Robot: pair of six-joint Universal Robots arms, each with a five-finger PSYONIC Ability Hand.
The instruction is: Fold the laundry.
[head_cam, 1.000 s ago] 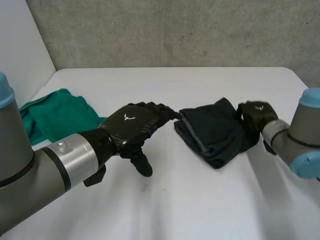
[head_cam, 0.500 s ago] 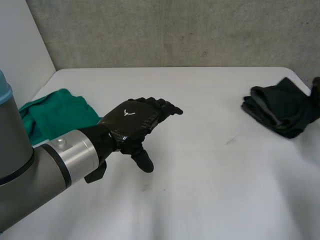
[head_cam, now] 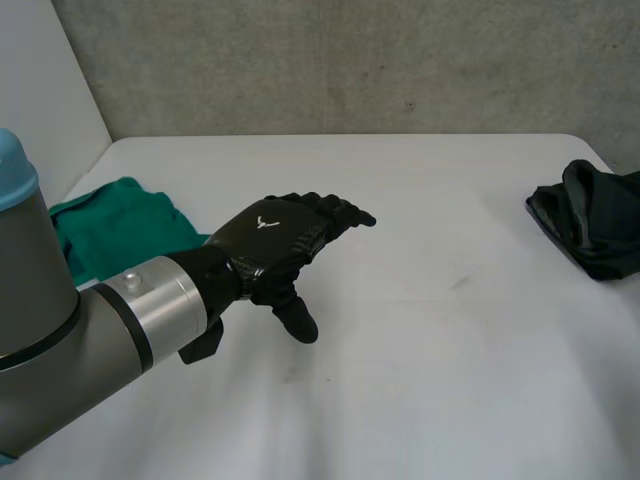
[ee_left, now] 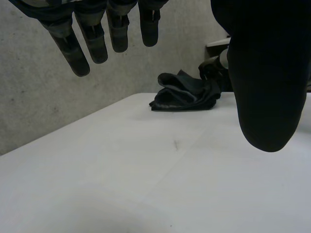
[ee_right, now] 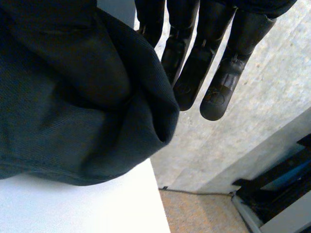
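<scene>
Dark garment (head_cam: 590,225) at white table (head_cam: 430,330) edge; concrete wall (head_cam: 350,60) behind.

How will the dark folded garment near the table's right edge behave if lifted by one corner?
Likely floppy: the dark garment sags in soft rounded folds. Its layers look loosely stacked, so the fold would probably fall open. It seems light, being thin cloth.
</scene>
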